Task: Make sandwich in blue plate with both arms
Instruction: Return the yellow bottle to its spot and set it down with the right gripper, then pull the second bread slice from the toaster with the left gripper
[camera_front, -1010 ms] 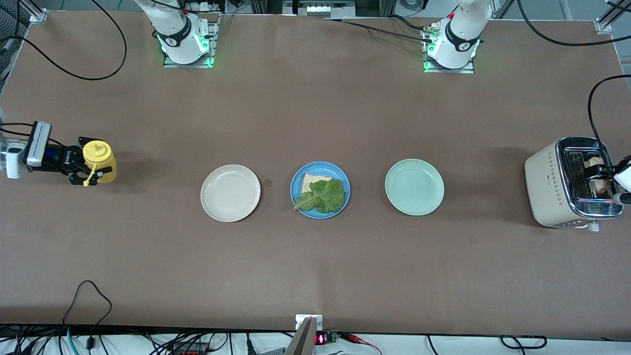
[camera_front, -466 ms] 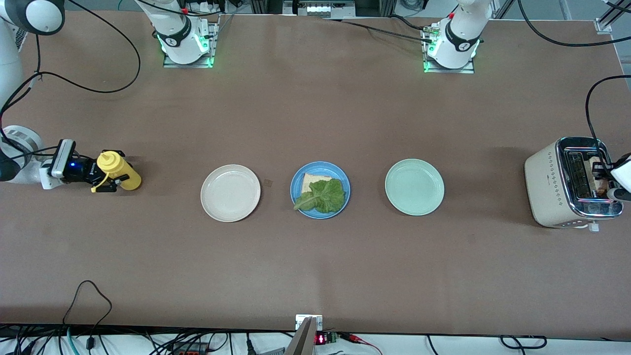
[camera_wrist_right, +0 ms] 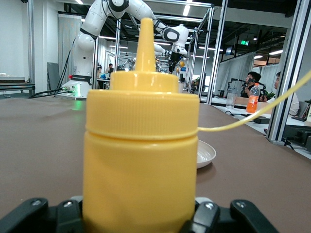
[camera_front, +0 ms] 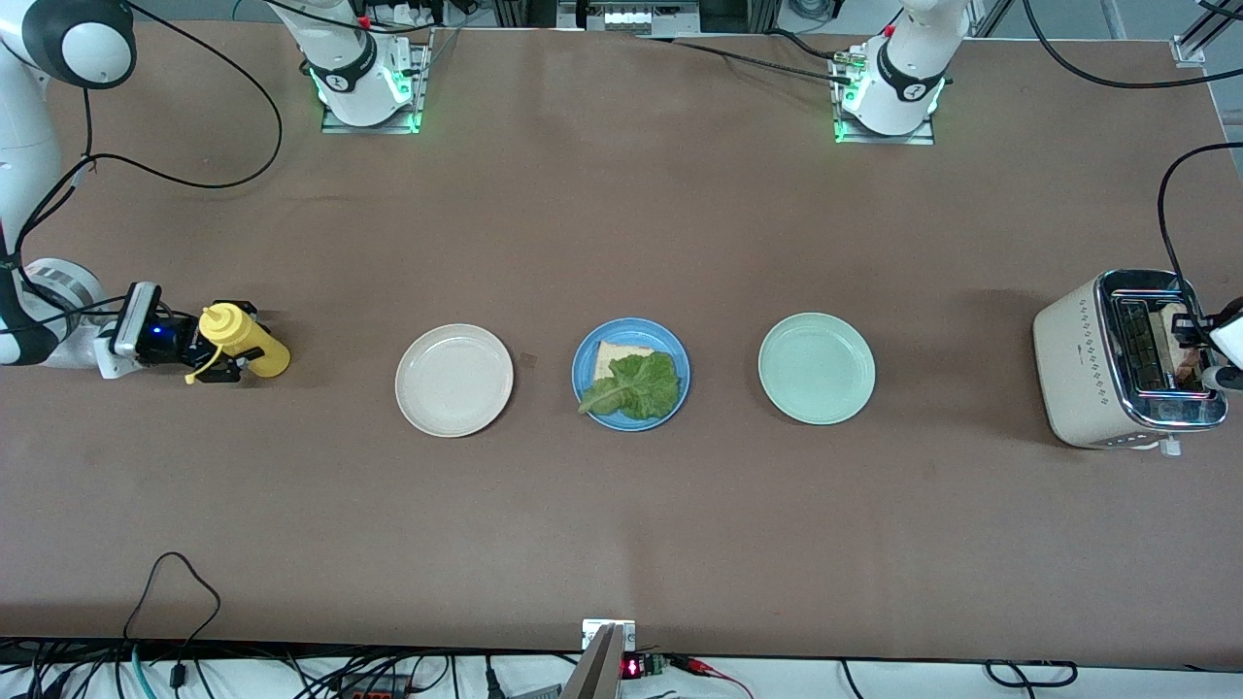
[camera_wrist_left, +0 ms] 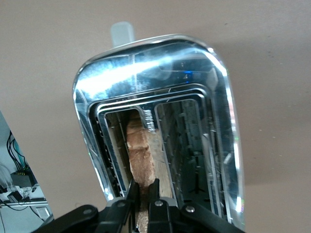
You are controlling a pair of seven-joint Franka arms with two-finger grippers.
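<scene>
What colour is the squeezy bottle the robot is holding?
Yellow. The squeezy bottle shows best in the right wrist view, gripped by the right tool.

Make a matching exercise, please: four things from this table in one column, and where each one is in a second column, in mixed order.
Things:
1. lettuce leaf
2. yellow bottle
3. bread slice
4. green plate

Places:
A. in the toaster slot, gripped by the left gripper
B. bare, between blue plate and toaster
C. on the blue plate
D. held by the right gripper

Pairs: 1-C, 2-D, 3-A, 4-B
</scene>
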